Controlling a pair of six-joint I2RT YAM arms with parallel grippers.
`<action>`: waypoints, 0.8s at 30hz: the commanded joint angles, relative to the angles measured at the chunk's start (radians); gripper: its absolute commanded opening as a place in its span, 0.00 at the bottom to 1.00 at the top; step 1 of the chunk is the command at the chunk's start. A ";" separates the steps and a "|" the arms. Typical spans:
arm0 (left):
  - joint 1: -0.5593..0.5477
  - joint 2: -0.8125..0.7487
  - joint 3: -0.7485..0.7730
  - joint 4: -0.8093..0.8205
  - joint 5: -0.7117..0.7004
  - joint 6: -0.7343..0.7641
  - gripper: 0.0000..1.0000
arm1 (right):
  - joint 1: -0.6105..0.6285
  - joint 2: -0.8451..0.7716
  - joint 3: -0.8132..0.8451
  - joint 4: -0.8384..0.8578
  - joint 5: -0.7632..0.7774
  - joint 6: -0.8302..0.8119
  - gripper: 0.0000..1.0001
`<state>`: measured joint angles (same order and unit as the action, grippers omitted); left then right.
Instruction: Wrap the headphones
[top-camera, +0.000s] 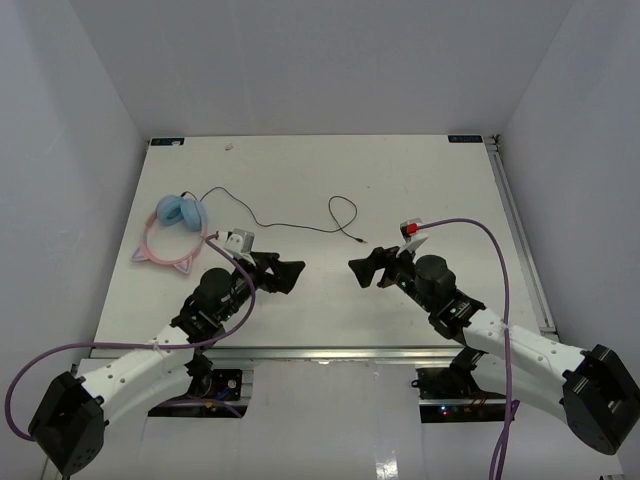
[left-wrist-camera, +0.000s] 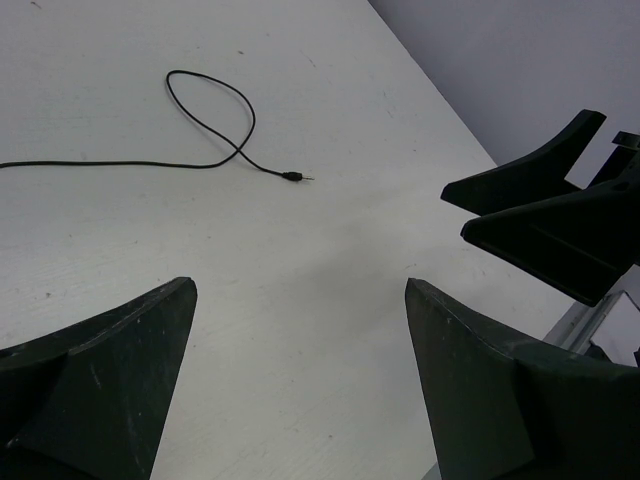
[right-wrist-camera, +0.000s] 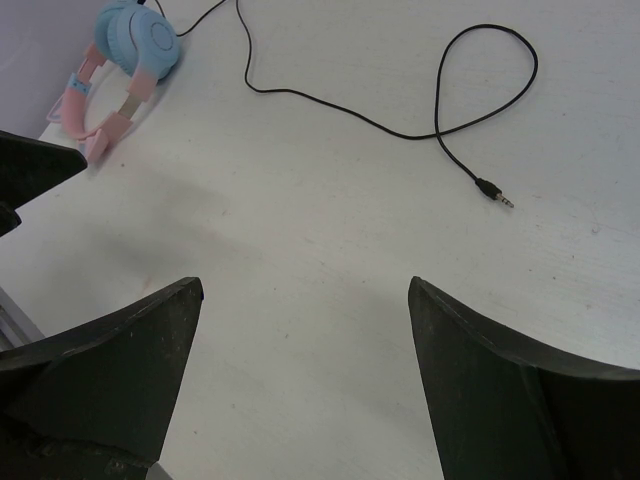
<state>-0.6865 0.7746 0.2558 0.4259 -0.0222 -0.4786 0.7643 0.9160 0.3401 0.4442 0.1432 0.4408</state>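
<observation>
Headphones (top-camera: 178, 222) sit far left on the table (top-camera: 400, 180), cord (top-camera: 290, 228) snaking right to its plug (right-wrist-camera: 495, 192). Left gripper (top-camera: 290, 272), right gripper (top-camera: 358, 270): jaws apart, empty. Cord's thin, limp, probably slippery; pinch near plug.

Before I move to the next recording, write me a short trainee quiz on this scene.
1. True or false: the left pincer is shut on the cord.
2. Where do the headphones lie? A, near the left edge of the table; B, near its right edge; C, between the two pincers.
3. Fill in: just before its plug, the cord forms a ___.
Key: 1 false; 2 A; 3 loop.
</observation>
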 joint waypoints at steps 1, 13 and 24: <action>-0.002 -0.020 -0.005 0.007 -0.016 0.010 0.96 | 0.004 -0.014 0.010 0.044 0.001 0.003 0.90; -0.002 -0.003 0.081 -0.189 -0.301 -0.079 0.96 | 0.004 -0.027 0.007 0.051 0.003 -0.001 0.90; 0.068 0.146 0.414 -0.558 -0.717 -0.132 0.95 | 0.004 -0.110 -0.039 0.103 -0.011 -0.002 0.90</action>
<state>-0.6773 0.8368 0.5206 0.0091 -0.5641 -0.6055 0.7643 0.8373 0.3209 0.4784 0.1366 0.4382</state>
